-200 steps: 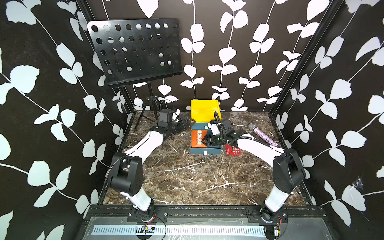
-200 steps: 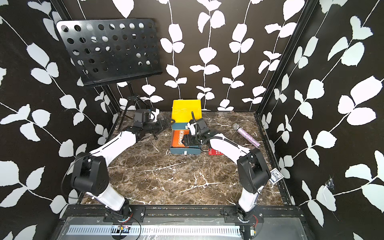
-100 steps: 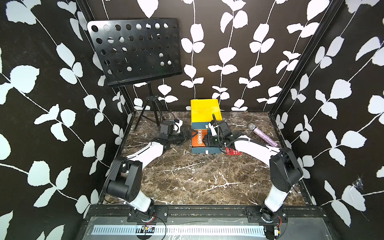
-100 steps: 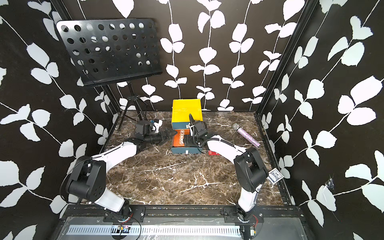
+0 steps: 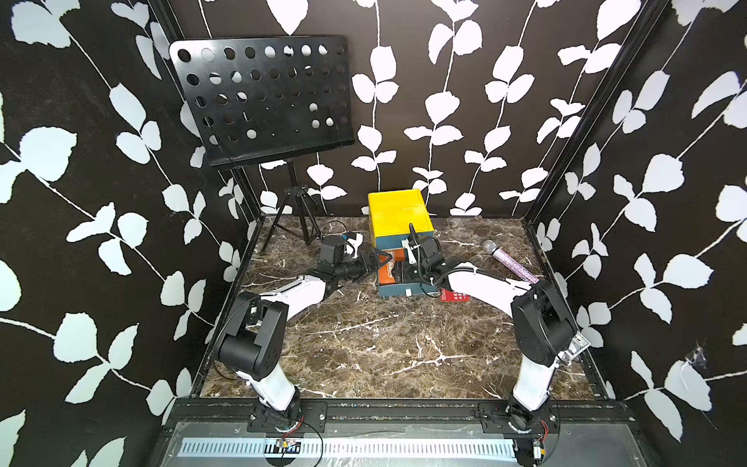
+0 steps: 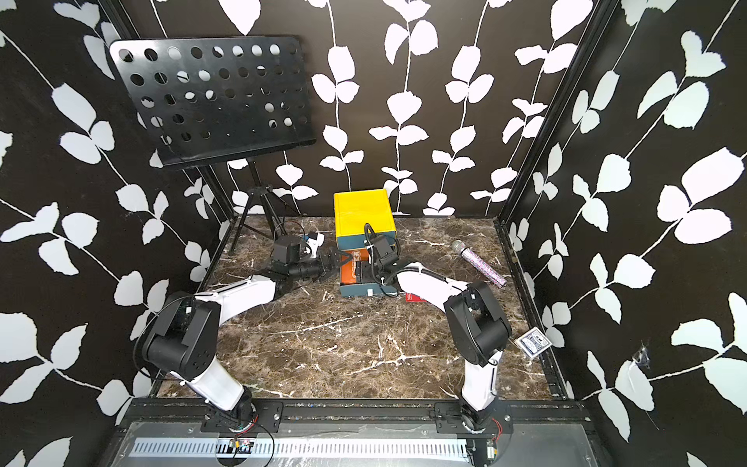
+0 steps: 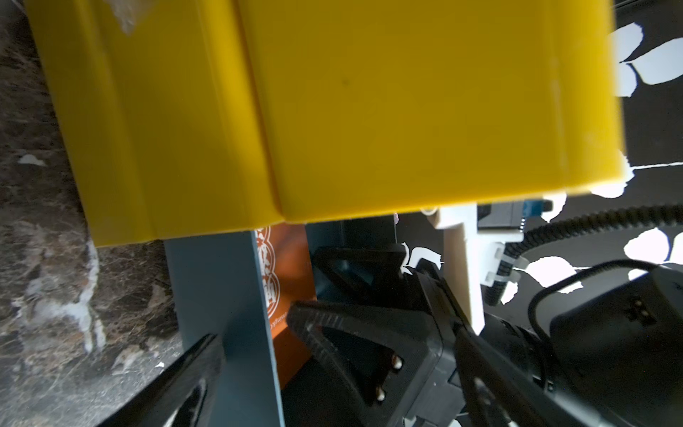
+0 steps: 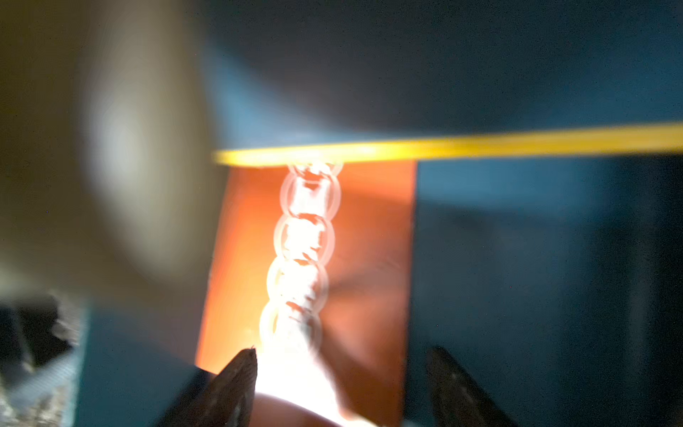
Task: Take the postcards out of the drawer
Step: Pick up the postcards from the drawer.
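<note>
Left hand (image 5: 375, 258) has swung in from nine o'clock, jaws wide astride the teal plastic drawer (image 5: 398, 290) wall. Right hand (image 8: 343, 353), jaws apart, hovers over the orange patterned postcards (image 8: 366, 236) inside. Bare marble worktop (image 5: 384, 347) at six o'clock.

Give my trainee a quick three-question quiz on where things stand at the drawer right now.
1. True or false: a red postcard already lies on the table outside the drawer.
2. Which colour is the postcard under the right gripper: A orange, B blue, C green?
3. Fill in: the left gripper straddles the drawer's side ____.
Key: 1 true; 2 A; 3 wall.
</note>
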